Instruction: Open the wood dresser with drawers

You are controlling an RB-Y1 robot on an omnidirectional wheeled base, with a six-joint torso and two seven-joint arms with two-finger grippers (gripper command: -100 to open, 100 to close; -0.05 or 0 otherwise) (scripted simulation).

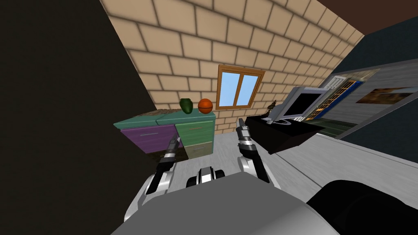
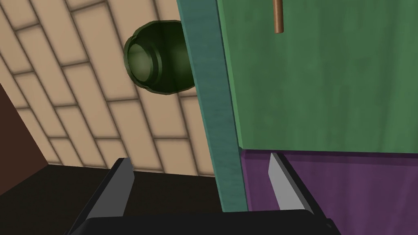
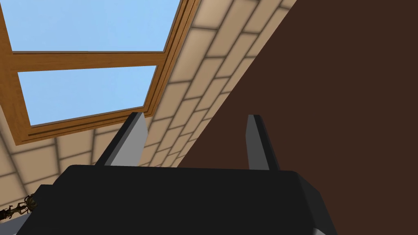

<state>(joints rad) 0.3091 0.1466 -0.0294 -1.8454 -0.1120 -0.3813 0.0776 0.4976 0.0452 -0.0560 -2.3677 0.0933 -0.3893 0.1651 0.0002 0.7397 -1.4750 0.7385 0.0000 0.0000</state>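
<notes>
Reaching stage, no grasp made. Left claw (image 2: 202, 185): thin grey blade fingers (image 2: 122, 185) spread wide, empty, apparently touching nothing, poised close before the teal-framed wooden dresser (image 1: 196, 130), astride its frame edge where the green drawer front (image 2: 326, 81) meets the purple drawer front (image 2: 347, 191). Thin copper-brown bar handle (image 2: 278, 16) on the green front: beyond the fingertips, ungripped. Right claw (image 3: 200, 140): released, empty, raised mid-room. Drawers: none judged pulled out; closing in, gripping and pulling remain. Dresser location: ahead-left against the tan brick wall (image 1: 183, 41). On top: dark green round vase (image 2: 157, 59), orange ball (image 1: 205, 106).
</notes>
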